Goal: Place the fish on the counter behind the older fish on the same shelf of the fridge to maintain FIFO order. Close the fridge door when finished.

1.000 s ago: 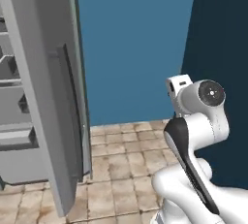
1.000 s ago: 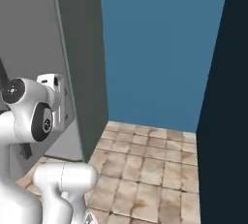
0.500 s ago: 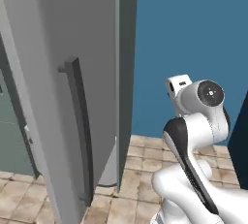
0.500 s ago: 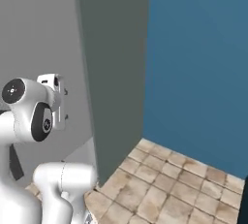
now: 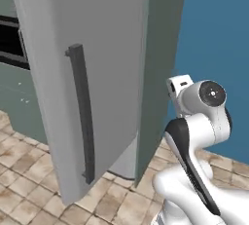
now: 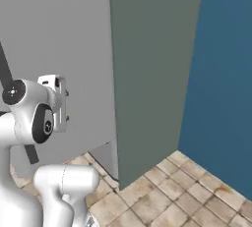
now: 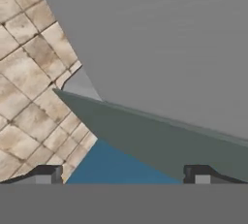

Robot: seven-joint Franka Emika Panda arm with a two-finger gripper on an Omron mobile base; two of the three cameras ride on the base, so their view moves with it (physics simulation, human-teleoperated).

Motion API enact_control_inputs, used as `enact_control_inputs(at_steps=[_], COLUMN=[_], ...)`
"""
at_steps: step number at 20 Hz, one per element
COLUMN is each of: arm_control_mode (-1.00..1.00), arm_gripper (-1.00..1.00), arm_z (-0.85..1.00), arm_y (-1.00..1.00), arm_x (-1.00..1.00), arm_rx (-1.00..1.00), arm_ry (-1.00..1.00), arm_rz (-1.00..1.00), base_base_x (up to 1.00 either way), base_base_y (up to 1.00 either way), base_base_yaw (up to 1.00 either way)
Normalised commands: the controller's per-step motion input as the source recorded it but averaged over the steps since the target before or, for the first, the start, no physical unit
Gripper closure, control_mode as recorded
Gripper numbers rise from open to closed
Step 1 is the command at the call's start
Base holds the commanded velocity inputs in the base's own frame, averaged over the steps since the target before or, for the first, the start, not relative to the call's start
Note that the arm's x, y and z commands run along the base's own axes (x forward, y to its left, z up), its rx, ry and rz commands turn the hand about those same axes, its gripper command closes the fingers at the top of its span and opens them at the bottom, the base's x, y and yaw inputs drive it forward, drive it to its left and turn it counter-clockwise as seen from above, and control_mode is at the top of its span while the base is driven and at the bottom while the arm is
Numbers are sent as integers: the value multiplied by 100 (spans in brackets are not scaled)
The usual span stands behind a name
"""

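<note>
The fridge door (image 5: 104,63) stands swung out with its flat grey outer face toward me, and its long dark bar handle (image 5: 82,117) runs vertically. In the right base view the same door (image 6: 59,29) is at the left. The hand view looks along the door's outer face (image 7: 169,39) toward the floor. My gripper (image 7: 123,177) is open, its two dark fingertips (image 7: 46,173) far apart with nothing between them. The fish, the counter and the shelf are out of view.
A tall grey-green side panel (image 5: 163,48) stands just behind the door, also in the right base view (image 6: 152,64). A blue wall (image 6: 221,73) is to the right. A black microwave (image 5: 9,39) sits in cabinets at far left. Tiled floor (image 5: 29,190) lies below.
Both base views have swung across the scene as the base moved. The door's outer face has come closer and larger, and the fridge interior has left the view. The arm keeps its pose.
</note>
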Motion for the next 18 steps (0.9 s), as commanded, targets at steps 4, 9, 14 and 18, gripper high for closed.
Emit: enact_control_inputs(at_steps=[4, 9, 14, 18], arm_control_mode=[100, 100, 100, 100], arm_gripper=[-100, -100, -100, -100], arm_z=[0, 0, 0, 0], arm_y=[0, 0, 0, 0], arm_x=[0, 0, 0, 0], arm_rx=[0, 0, 0, 0], arm_ry=[0, 0, 0, 0], arm_rz=[0, 0, 0, 0], base_base_x=[41, 75, 61, 45], base_base_y=[-12, -10, -32, -14], base_base_yaw=[45, 42, 40, 40])
